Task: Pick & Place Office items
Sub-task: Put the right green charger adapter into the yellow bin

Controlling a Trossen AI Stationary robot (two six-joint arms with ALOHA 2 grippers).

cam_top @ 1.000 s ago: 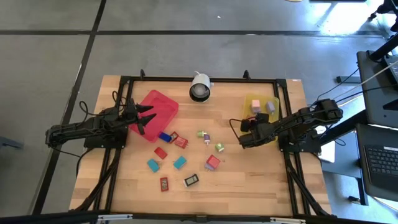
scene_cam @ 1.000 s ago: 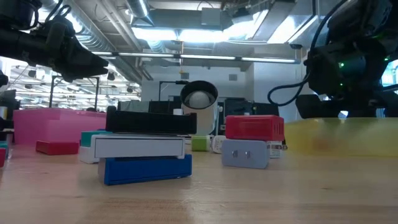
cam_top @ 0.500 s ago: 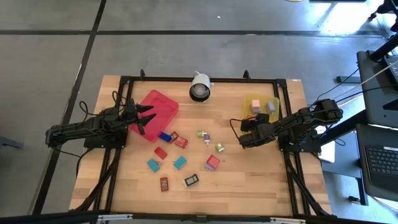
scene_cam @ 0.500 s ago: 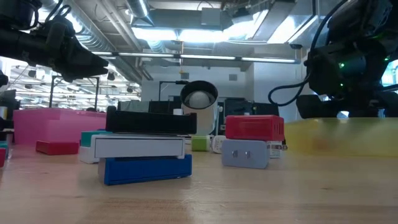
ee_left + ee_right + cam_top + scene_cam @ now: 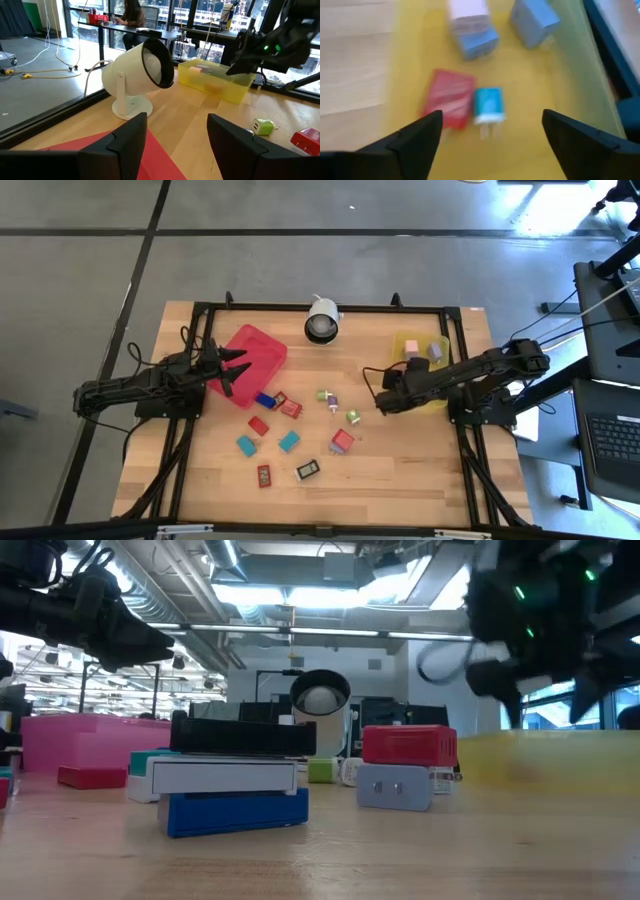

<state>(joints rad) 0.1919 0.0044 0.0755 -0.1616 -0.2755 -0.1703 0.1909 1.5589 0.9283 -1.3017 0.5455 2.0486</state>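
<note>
The office items are small blocky pieces. Several lie loose on the table's middle: a blue piece (image 5: 265, 400), red pieces (image 5: 290, 408), teal pieces (image 5: 289, 441), green pieces (image 5: 353, 417) and a black, white-labelled piece (image 5: 308, 470). Inside the yellow tray (image 5: 438, 402) lie a red piece (image 5: 449, 105), a teal piece (image 5: 487, 105), a pink piece (image 5: 470, 25) and a lilac piece (image 5: 535, 17). My right gripper (image 5: 491, 112) hangs open above the tray's near left part (image 5: 380, 400), with nothing between its fingers. My left gripper (image 5: 238, 370) waits open over the red tray's left part.
A white round lamp on a foot (image 5: 322, 320) stands at the far edge between the two trays. A black frame (image 5: 200, 308) runs around the table. Bare wood (image 5: 400, 480) lies near the front right.
My right gripper has moved a little toward the table's left edge, with its arm reaching farther over the yellow tray. The loose pieces on the table have kept their places.
</note>
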